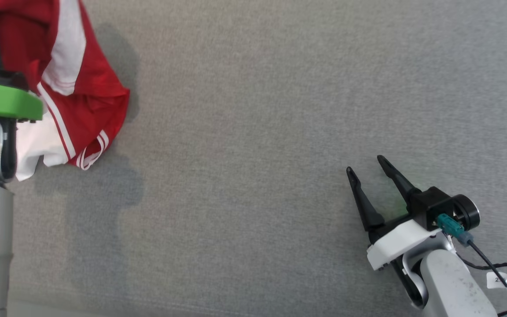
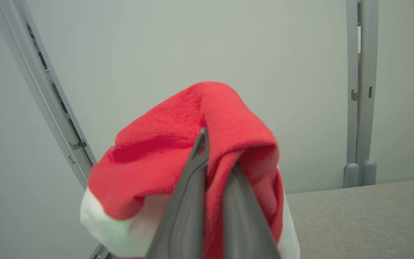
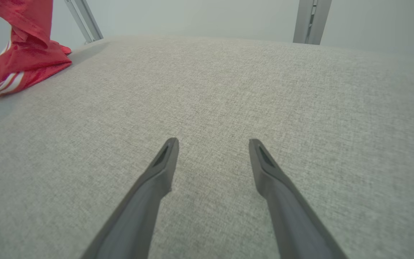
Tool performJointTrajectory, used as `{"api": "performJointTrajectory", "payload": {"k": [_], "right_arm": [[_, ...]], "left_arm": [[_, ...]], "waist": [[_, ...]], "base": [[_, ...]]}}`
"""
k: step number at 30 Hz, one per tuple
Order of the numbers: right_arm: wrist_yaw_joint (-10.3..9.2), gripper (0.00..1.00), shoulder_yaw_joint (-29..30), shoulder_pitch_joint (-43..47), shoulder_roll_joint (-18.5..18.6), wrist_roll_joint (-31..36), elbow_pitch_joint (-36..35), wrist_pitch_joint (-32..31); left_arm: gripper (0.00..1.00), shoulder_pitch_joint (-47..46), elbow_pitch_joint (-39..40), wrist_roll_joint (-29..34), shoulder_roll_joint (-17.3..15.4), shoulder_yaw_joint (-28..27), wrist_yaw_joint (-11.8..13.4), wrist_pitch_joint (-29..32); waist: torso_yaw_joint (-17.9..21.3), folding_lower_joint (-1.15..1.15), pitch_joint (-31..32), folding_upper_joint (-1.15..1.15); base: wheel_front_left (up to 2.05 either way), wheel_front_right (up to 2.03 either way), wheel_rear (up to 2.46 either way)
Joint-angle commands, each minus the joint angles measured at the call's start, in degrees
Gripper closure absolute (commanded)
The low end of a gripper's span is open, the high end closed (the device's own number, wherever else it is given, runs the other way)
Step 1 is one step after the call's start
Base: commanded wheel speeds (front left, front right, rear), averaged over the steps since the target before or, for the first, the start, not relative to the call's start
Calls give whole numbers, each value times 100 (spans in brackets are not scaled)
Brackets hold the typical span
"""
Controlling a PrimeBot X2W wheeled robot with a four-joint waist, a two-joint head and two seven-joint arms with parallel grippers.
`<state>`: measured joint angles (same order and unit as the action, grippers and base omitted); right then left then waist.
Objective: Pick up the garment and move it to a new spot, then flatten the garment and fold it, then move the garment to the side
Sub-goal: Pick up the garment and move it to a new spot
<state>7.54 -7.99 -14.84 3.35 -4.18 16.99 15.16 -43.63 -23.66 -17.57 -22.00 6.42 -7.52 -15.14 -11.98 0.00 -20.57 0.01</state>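
The garment (image 1: 77, 88) is red with white panels and stripes, bunched at the far left of the grey table (image 1: 258, 132). Part of it is lifted; its lower folds still rest on the cloth. My left gripper (image 2: 216, 151) is shut on a fold of the garment (image 2: 178, 154), with red fabric draped over the right finger's tip. In the head view the left wrist with its green band (image 1: 2, 99) covers part of the garment. My right gripper (image 1: 365, 166) hovers open over bare table at the lower right, far from the garment (image 3: 20, 57), fingers (image 3: 164, 162) spread with nothing between them.
Grey metal frame posts (image 2: 359, 108) stand behind the table against a pale wall. A black cable with a white tag (image 1: 497, 279) trails off the right wrist. The table's near edge (image 1: 148, 306) runs along the bottom of the head view.
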Motion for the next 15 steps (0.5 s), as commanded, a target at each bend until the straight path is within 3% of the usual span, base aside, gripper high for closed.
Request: {"api": "performJointTrajectory", "payload": {"k": [1,7,15], "right_arm": [[-10,0,5,122,-5,-42,-3,0],[-10,0,-27,350,-34,-159,-53,1],[-10,0,-161,513,-36,-351,-134,0]], "left_arm": [[100,146,191,30,43,106,9,-1],[100,266,846,-137,300,763,9,-1],[100,510,987,-425,1058,1444,10,-1]], "waist": [[397,0,513,-1],[1037,0,883,-1],[2056,0,999,-1]], "base": [[0,0,0],[0,0,0],[0,0,0]]}}
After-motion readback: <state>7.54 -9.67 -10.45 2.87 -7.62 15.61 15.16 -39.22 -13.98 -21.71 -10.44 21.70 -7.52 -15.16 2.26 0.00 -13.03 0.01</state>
